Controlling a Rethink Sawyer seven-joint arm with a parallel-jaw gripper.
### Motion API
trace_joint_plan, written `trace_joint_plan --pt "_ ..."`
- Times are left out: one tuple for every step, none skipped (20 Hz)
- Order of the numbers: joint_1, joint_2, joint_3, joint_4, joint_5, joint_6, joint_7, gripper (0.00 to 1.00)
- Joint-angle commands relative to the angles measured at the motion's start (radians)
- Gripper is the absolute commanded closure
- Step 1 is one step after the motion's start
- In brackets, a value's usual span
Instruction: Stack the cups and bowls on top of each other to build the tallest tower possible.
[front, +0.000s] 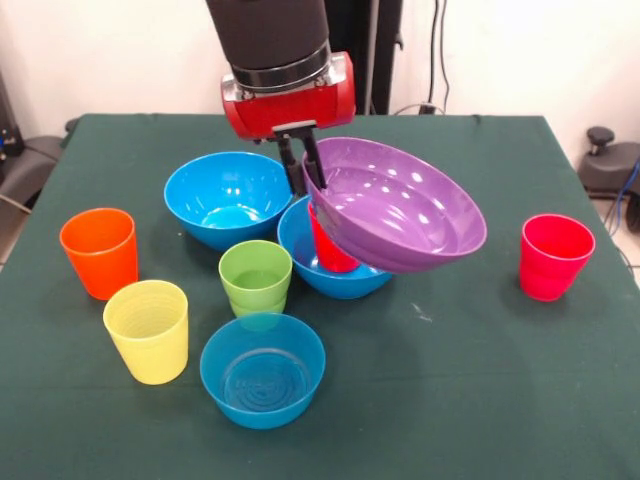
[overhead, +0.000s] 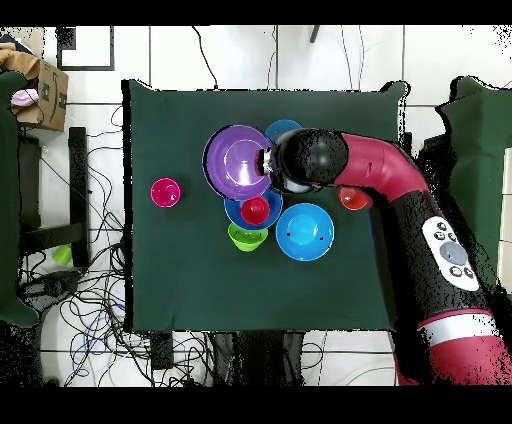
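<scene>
Tilting purple bowl (front: 400, 205) in gripper (front: 303, 160); overhead hides tilt.

gripper (front: 303, 160) clamps purple bowl (front: 400, 205) rim, tilted | red cup (front: 328, 245) inside blue bowl (front: 335, 270) | green table (front: 480, 380)

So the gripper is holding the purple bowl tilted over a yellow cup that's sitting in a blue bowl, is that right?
Not quite. The cup sitting in the blue bowl is red, not yellow: the front view shows the red cup under the tilted purple bowl. The yellow cup stands apart on the table. The rest holds: the gripper grips the purple bowl by its rim.
</scene>
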Motion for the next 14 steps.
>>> trace_joint_plan --pt "-0.021 0.039 0.048 0.038 -0.07 0.096 -0.206 1.0" --pt "-0.026 0.033 0.053 0.056 -0.065 0.09 -0.203 1.0" --pt "-0.03 0.035 0.058 0.062 -0.063 0.091 -0.205 1.0" --pt "-0.037 0.036 0.068 0.08 -0.051 0.097 -0.206 1.0" --pt "-0.04 0.037 0.074 0.086 -0.047 0.101 -0.205 1.0" --pt "-0.048 0.038 0.083 0.101 -0.042 0.095 -0.203 1.0" --pt "-0.049 0.045 0.086 0.101 -0.043 0.092 -0.202 1.0" --pt "-0.054 0.053 0.092 0.109 -0.043 0.082 -0.202 1.0" --pt "-0.054 0.06 0.095 0.105 -0.044 0.082 -0.201 1.0" --pt "-0.057 0.064 0.101 0.112 -0.042 0.079 -0.199 1.0" --pt "-0.058 0.067 0.106 0.116 -0.039 0.077 -0.194 1.0" --pt "-0.06 0.069 0.111 0.119 -0.036 0.075 -0.19 1.0" --pt "-0.058 0.073 0.114 0.116 -0.035 0.078 -0.185 1.0" --pt "-0.061 0.071 0.119 0.125 -0.031 0.076 -0.177 1.0"
